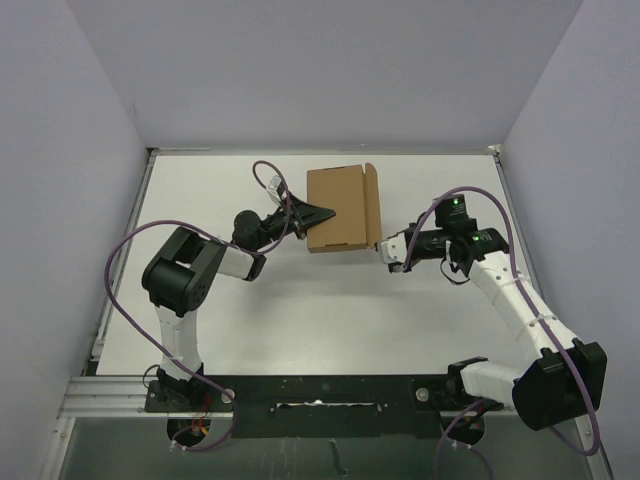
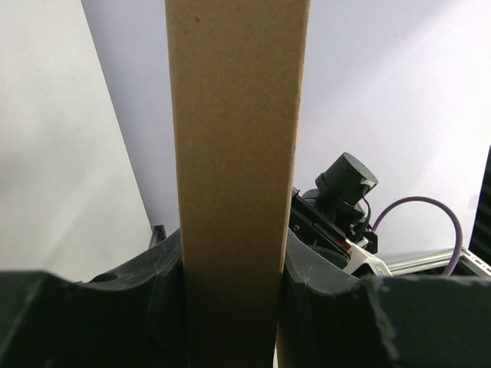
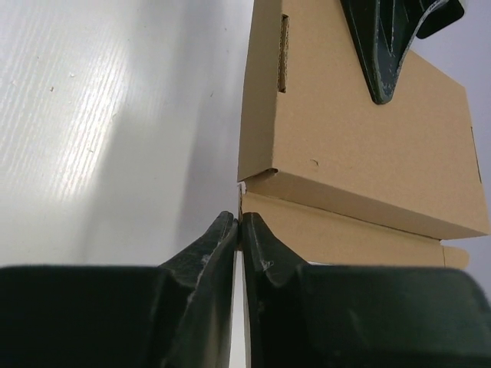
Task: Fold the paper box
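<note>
The brown paper box [image 1: 343, 209] is held partly folded in the air over the table's far middle, with one side flap standing up along its right edge. My left gripper [image 1: 312, 214] is shut on the box's left side; in the left wrist view the box wall [image 2: 234, 138] rises between the two black fingers [image 2: 146, 299]. My right gripper [image 1: 381, 246] is shut on the thin edge of the box's near right corner; in the right wrist view its fingers [image 3: 257, 245] pinch the flap edge of the box [image 3: 353, 153]. The left finger [image 3: 383, 46] lies across the box top there.
White walls enclose the table on three sides. The aluminium rail [image 1: 300, 385] with the arm bases runs along the near edge. Purple cables [image 1: 270, 180] loop off both arms.
</note>
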`<state>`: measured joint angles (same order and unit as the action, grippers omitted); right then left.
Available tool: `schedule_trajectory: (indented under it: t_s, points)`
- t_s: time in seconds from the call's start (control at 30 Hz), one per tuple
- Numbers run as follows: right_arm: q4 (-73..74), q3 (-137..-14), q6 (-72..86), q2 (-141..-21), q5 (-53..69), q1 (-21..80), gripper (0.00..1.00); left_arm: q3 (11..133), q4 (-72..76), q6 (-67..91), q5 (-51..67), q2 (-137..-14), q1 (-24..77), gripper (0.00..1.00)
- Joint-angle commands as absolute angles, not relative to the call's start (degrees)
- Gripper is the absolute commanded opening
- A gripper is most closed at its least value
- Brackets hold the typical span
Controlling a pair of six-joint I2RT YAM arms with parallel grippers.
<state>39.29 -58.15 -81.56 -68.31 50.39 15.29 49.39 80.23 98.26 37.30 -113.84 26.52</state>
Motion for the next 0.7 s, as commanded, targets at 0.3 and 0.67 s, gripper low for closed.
schedule_trajectory:
  t_s: [0.3,0.67]
  points:
    - [38.22,-59.39,-77.39,-71.52,48.56,18.15,0.00,51.77,76.80,89.90,40.23,-110.16,26.37,0.13]
    - [38.34,-61.97,-71.58,-75.83,42.63,20.04,0.00,51.95,73.79,86.62,40.89,-109.89,26.28,0.13]
